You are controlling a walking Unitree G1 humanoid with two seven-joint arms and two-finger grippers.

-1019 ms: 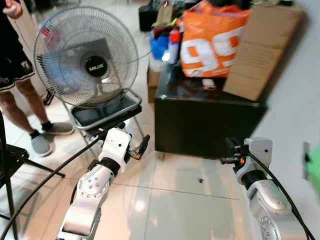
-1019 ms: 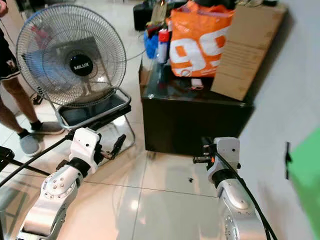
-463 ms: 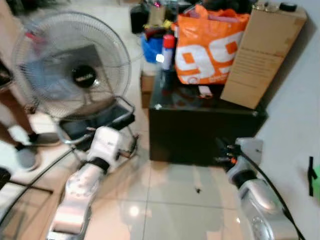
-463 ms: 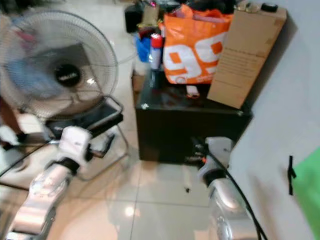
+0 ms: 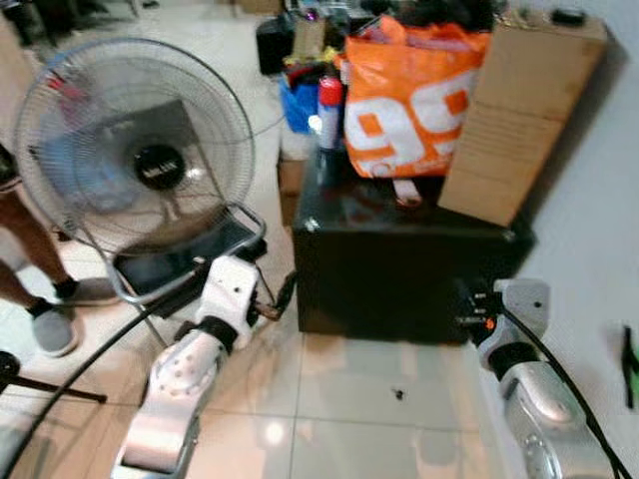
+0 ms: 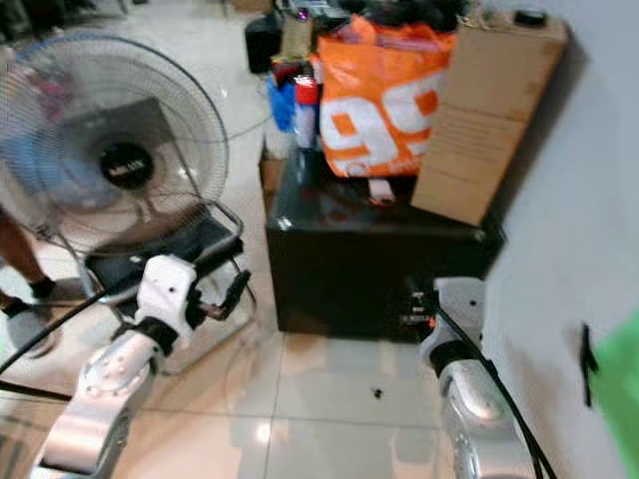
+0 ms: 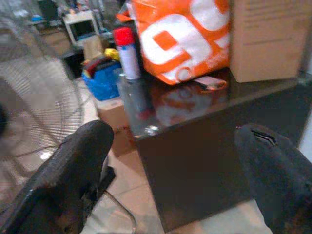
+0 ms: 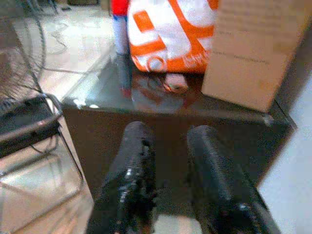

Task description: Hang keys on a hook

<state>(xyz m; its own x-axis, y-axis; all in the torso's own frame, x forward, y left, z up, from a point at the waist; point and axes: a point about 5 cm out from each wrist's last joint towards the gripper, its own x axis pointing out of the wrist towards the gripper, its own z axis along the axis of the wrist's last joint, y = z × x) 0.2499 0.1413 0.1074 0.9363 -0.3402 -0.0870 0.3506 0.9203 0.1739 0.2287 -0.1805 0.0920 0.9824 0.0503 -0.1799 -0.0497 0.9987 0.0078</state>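
Note:
A small pink and white item [image 5: 404,190] lies on the glossy top of a black cabinet [image 5: 399,269], in front of an orange bag [image 5: 414,95]. It is too blurred to tell whether it is the keys. A thin black hook [image 6: 586,351] sticks out of the white wall at the right, beside a green patch [image 6: 619,399]. My left gripper [image 5: 283,293] hovers by the cabinet's left front corner, open and empty, with wide-spread fingers [image 7: 73,165]. My right gripper [image 5: 467,305] points at the cabinet's right front, partly open with nothing in it; its fingers [image 8: 139,161] stand close together.
A large standing fan [image 5: 140,150] on a metal frame is at the left, with a person's leg and grey shoe [image 5: 45,319] beside it. A cardboard box [image 5: 519,110] leans on the wall. A spray can [image 5: 328,110] stands on the cabinet, with clutter behind the cabinet. Glossy tiles [image 5: 379,399] lie in front.
The camera has shifted only slightly, so the cabinet now sits in nearly the same place. Both arms keep much the same pose in front of the cabinet.

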